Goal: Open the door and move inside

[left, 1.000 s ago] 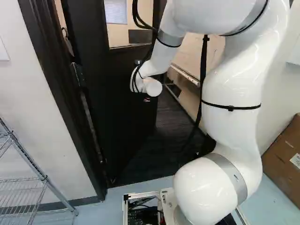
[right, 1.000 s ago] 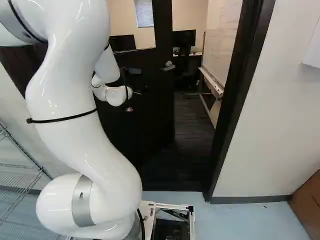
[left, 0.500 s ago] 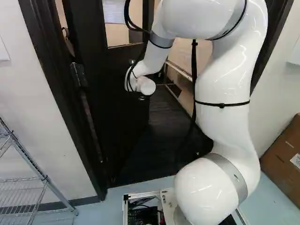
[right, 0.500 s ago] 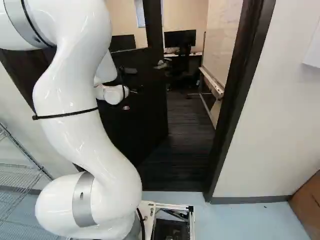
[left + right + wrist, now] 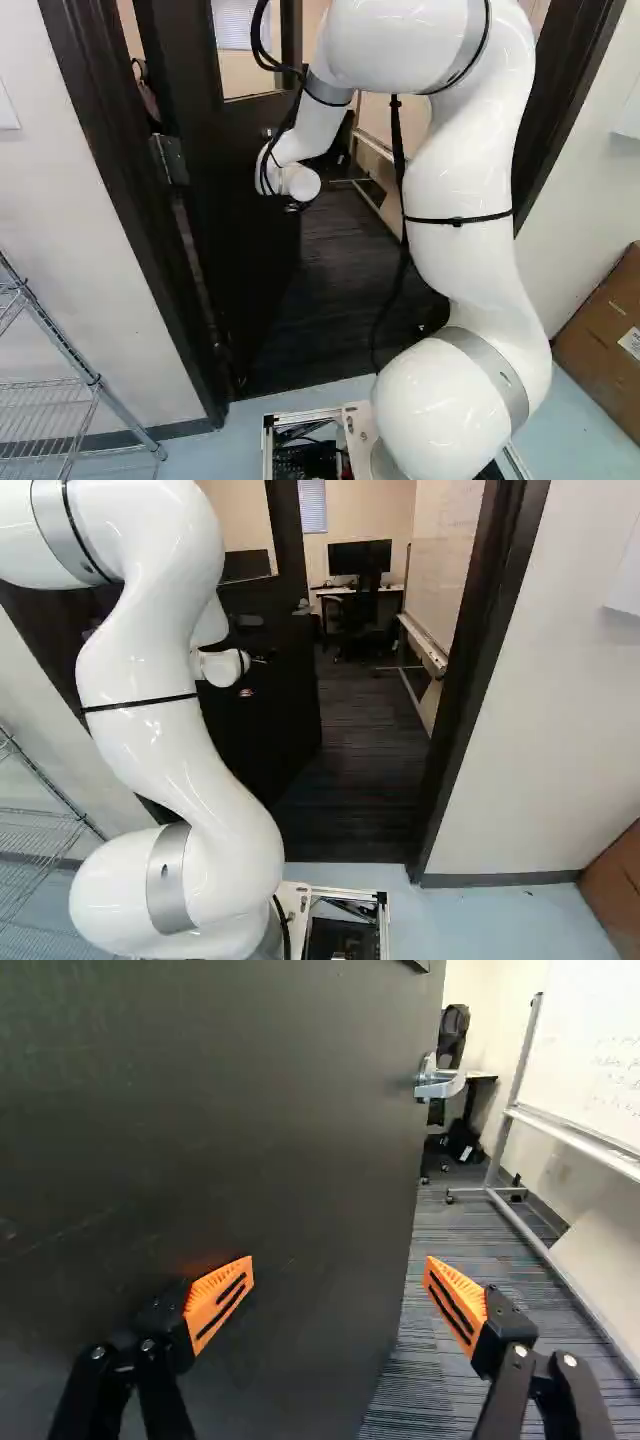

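In the left base view, the dark door (image 5: 225, 240) stands partway open into the room beyond, with its hinge side against the frame (image 5: 130, 230) at the left. The white arm (image 5: 465, 165) reaches through the doorway, its far end close to the door's face. A wire rack (image 5: 50, 400) stands left of the doorway, and a cardboard box (image 5: 605, 330) lies at the right.

In the right base view, the door is left of the opening, partly hidden behind the arm. Beyond it are a monitor (image 5: 360, 557) on a desk and a wheeled whiteboard (image 5: 445, 560).

In the wrist view, the jaws stand wide apart with nothing clamped between their orange pads (image 5: 218, 1302). One finger is in front of the door's face, the other out past its free edge, over striped carpet (image 5: 420, 1380). Whether either touches the door cannot be told. The lever handle (image 5: 438, 1082) is ahead of the jaws, near that edge.
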